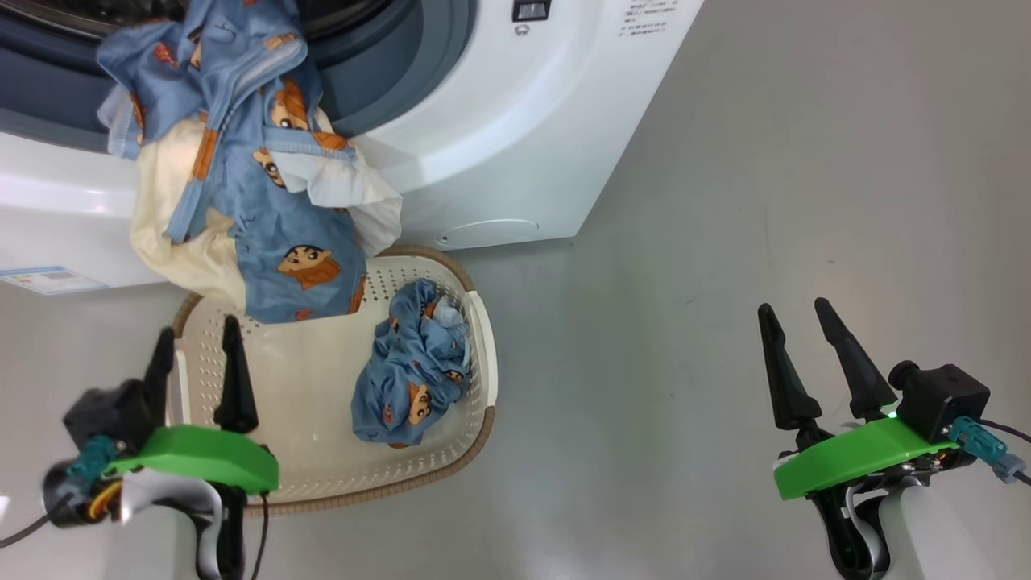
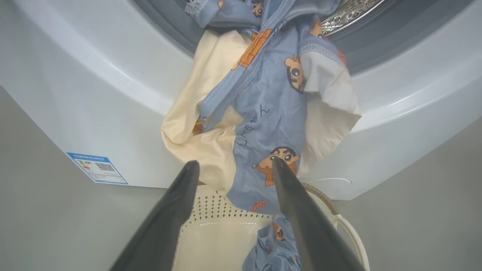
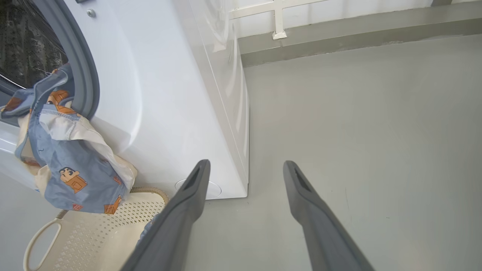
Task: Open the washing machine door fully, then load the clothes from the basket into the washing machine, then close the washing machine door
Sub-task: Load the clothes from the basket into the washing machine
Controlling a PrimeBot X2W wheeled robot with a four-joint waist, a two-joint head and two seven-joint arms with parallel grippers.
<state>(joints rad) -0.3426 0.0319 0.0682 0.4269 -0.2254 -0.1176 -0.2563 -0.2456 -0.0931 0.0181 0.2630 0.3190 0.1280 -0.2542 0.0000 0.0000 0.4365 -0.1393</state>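
The white washing machine (image 1: 515,121) stands with its drum mouth uncovered; its door is out of view. Blue and cream clothes (image 1: 250,177) hang out of the drum over the gasket, down the front panel, into the basket (image 1: 314,379). One crumpled blue garment (image 1: 415,374) lies in the basket's right half. My left gripper (image 1: 197,342) hovers open over the basket's left side, empty. In the left wrist view its fingers (image 2: 286,184) point at the hanging clothes (image 2: 263,113). My right gripper (image 1: 793,318) stands open over bare floor, right of the basket, holding nothing.
Grey floor (image 1: 765,161) spreads to the right of the machine. A blue label sticker (image 1: 48,280) sits low on the machine's front. A wall base with a white bracket (image 3: 278,22) runs behind the machine.
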